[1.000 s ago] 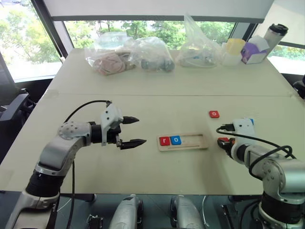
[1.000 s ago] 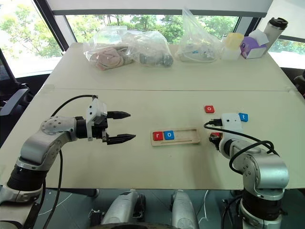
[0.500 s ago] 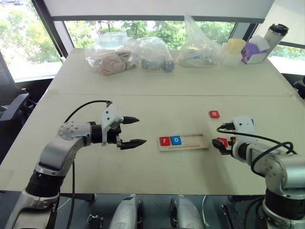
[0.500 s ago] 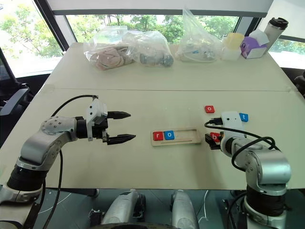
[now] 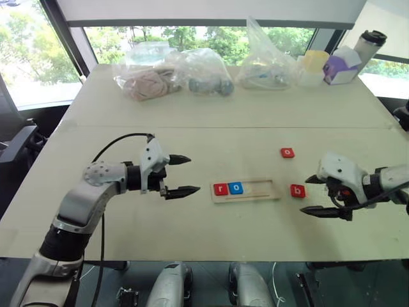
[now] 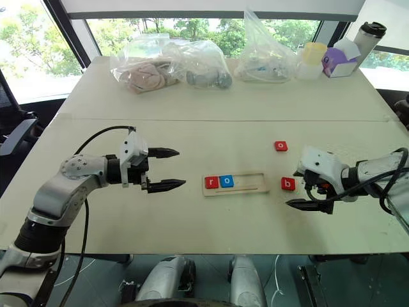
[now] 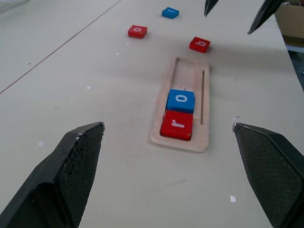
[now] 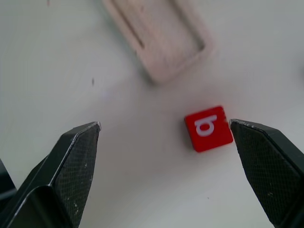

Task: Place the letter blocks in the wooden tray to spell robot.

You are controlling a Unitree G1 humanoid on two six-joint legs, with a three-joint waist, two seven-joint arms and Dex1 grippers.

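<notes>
The wooden tray [image 5: 262,189] lies at the table's middle, with a red r tile [image 5: 220,188] and a blue o tile [image 5: 236,188] at its left end. A red b tile [image 5: 298,190] lies flat on the table just right of the tray. Farther back sits a red o tile [image 5: 287,153], and a blue tile [image 7: 170,12] lies to the right of it. My right gripper [image 5: 305,195] hovers open just right of the b tile, holding nothing. Left of the tray, my left gripper [image 5: 192,174] is open and empty, pointing at it.
Several clear plastic bags [image 5: 204,71] with contents lie along the table's far side. A yellow cup [image 5: 315,62], a purple box [image 5: 340,67] and a tumbler [image 5: 369,48] stand at the back right. The table's front edge [image 5: 211,259] runs nearer me than both grippers.
My right gripper opened and let go of the red b tile, which now lies right of the tray. It then rose, rolled and drew off to the right. The left arm stayed still.
</notes>
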